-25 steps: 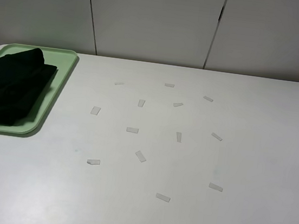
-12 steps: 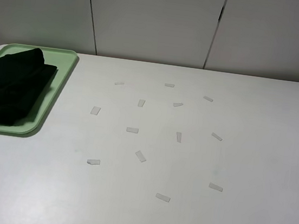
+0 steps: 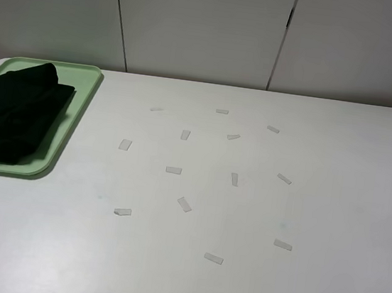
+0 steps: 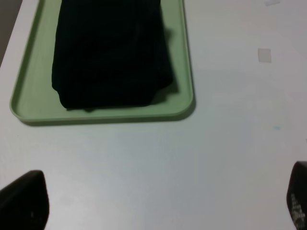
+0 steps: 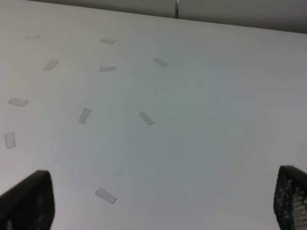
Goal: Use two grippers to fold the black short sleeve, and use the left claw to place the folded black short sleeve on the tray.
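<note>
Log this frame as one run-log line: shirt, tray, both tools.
black short sleeve: folded, on tray | left tool: open, empty, off tray | right tool: open, empty, over table

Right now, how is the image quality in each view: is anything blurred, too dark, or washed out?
Exterior high: even, soft light, sharp; the black short sleeve on the tray is too dark to show its folds. Left wrist: slightly soft, the left pincer fingertips blurred at the edge. Right wrist: table pale and low in contrast, right pincer fingertips out of focus.
</note>
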